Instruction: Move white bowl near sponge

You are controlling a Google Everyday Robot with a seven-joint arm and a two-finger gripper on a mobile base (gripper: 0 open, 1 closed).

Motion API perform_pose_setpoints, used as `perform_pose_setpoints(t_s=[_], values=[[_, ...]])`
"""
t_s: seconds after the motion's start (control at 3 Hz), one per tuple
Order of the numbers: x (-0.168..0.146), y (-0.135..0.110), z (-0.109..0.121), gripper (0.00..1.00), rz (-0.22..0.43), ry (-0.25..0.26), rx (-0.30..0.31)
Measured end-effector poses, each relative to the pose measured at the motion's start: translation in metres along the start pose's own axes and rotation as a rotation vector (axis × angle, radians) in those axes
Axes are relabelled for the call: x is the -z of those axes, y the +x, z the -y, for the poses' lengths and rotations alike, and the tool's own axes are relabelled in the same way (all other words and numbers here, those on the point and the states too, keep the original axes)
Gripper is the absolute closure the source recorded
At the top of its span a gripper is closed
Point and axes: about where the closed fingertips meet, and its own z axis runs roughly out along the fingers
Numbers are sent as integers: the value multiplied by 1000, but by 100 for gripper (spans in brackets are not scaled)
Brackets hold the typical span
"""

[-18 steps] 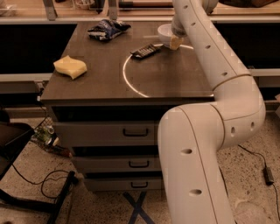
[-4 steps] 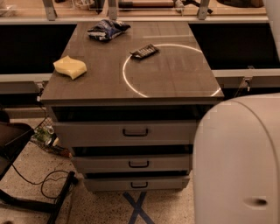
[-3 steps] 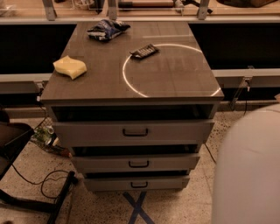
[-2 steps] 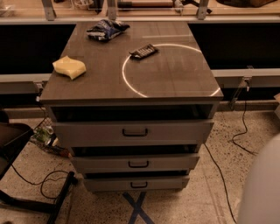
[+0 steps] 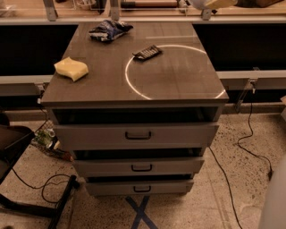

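The sponge (image 5: 71,68), a pale yellow block with wavy edges, lies on the left side of the grey cabinet top (image 5: 170,80). The white bowl (image 5: 199,3) is off the cabinet top. It shows as a white rounded shape cut off by the top edge, at the back right. My gripper (image 5: 218,3) shows there only as a tan piece against the bowl, and it holds the bowl up in the air. A part of my white arm (image 5: 273,201) fills the lower right corner.
A dark blue-and-white snack bag (image 5: 109,30) lies at the back left of the top. A flat black object (image 5: 146,52) lies on a white ring mark (image 5: 134,85). Drawers (image 5: 134,134) stand below. Cables (image 5: 250,143) and a chair base (image 5: 27,197) are on the floor.
The bowl has left the back right of the cabinet top, where it sat 6 s ago. My white arm has slid right, almost out of view. Sponge, bag and black object have not moved.
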Motion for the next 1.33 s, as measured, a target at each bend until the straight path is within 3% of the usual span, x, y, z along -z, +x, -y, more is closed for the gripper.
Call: perform_pose_setpoints(t_s=[0.33,0.67,1.0,1.33], values=[[-13,-39,-19,100,257,-87,-3],[-11,-57,-22,100,335,-104,-8],[-14,-57,-23,100,328,-108,-2],[-29,-62,-39,100,304,-144,39]])
